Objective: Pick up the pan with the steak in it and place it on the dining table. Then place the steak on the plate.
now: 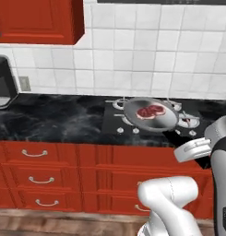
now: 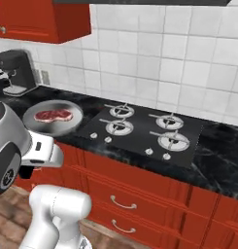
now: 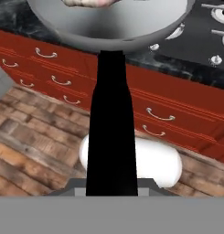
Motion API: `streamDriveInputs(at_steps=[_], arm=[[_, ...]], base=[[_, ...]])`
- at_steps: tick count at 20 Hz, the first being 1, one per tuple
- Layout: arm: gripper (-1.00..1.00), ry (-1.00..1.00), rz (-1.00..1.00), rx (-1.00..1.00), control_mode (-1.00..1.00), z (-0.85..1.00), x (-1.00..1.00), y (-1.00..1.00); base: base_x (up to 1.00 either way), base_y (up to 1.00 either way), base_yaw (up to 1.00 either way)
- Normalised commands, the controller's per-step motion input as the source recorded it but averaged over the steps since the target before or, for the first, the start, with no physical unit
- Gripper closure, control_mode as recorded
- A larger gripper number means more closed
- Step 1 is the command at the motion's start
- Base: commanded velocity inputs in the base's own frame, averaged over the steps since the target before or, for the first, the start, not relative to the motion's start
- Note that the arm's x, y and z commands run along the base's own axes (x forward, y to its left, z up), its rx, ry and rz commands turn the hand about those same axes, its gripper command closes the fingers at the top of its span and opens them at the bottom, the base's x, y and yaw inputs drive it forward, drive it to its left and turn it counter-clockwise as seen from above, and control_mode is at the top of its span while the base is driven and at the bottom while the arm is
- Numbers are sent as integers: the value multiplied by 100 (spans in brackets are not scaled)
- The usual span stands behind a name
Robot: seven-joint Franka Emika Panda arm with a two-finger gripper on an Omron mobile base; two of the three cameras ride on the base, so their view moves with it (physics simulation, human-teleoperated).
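Hand view – gripper (image 3: pixel 111 189) clamps the pan (image 3: pixel 109 23) handle – steak (image 1: pixel 150 111) lies inside.

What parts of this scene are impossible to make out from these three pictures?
- Gripper: in the hand view the pan's black handle covers the fingertips, so their closure cannot be read.
- Steak: the hand view's top edge cuts off most of it.
- Pan: how high it is lifted clear of the counter is hard to judge.
- Coffee machine: cut by the left base view's left edge.
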Motion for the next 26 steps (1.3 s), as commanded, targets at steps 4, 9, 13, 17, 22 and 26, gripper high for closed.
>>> streamDriveInputs(at_steps=[4, 9, 13, 17, 22, 26], arm=[[100, 0, 0, 0, 100, 0, 0, 0], [100, 0, 0, 0, 100, 0, 0, 0], [100, 0, 0, 0, 100, 0, 0, 0], [100, 0, 0, 0, 100, 0, 0, 0], [100, 0, 0, 0, 100, 0, 0, 0], [100, 0, 0, 0, 100, 0, 0, 0]], base=[[-7, 0, 50], [-7, 0, 50], [-7, 0, 50], [-7, 0, 50], [-6, 0, 50], [-3, 0, 50]])
